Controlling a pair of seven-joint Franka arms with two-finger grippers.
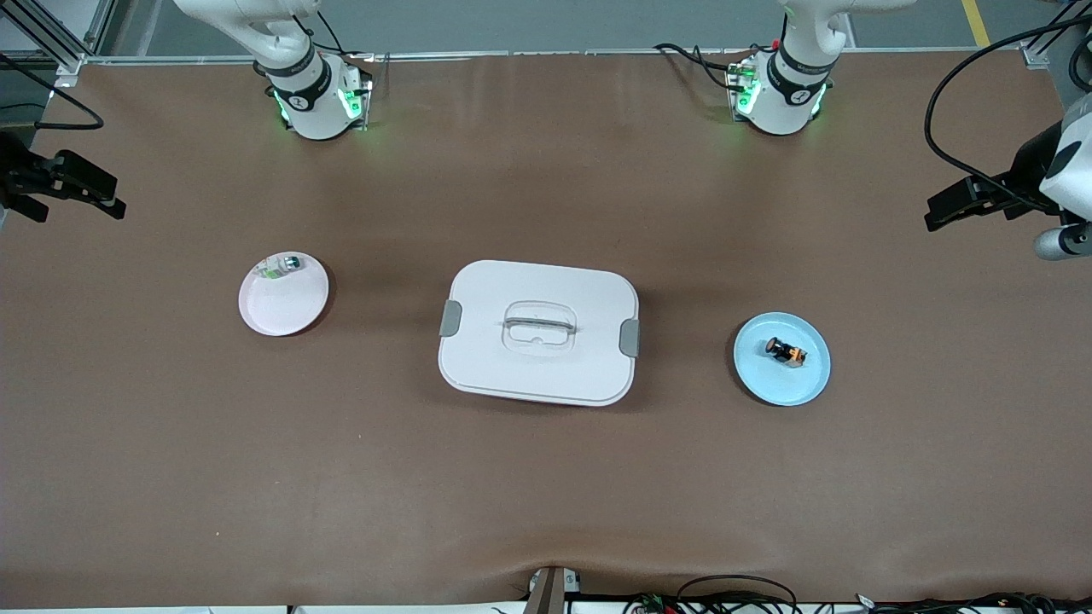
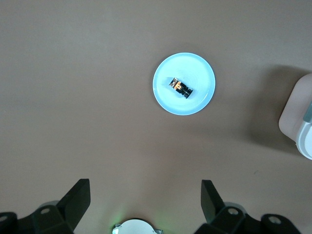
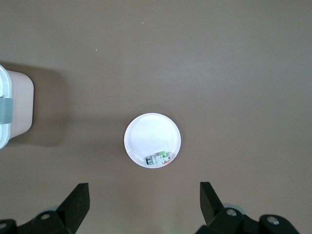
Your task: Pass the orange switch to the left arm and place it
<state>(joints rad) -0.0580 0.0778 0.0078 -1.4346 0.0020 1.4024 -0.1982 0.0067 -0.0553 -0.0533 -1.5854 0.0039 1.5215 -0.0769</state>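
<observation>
Big brown table [image 1: 546, 477] fills almost whole front view. Top flat, plain, soft light, faint shadows. Grey floor [image 1: 512, 21] past table's top edge, yellow line [image 1: 972, 21] on floor near corner. Metal frame [image 1: 51, 34] at other top corner. Black cables [image 1: 734, 588] along table's bottom edge.

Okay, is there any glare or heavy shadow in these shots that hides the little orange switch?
Front view: even light, only a soft shadow beside the large white plastic box; the tiny black orange-capped switch shows plainly on the round blue plate. Left wrist view: the plate looks slightly washed out, the switch sharp.
</observation>
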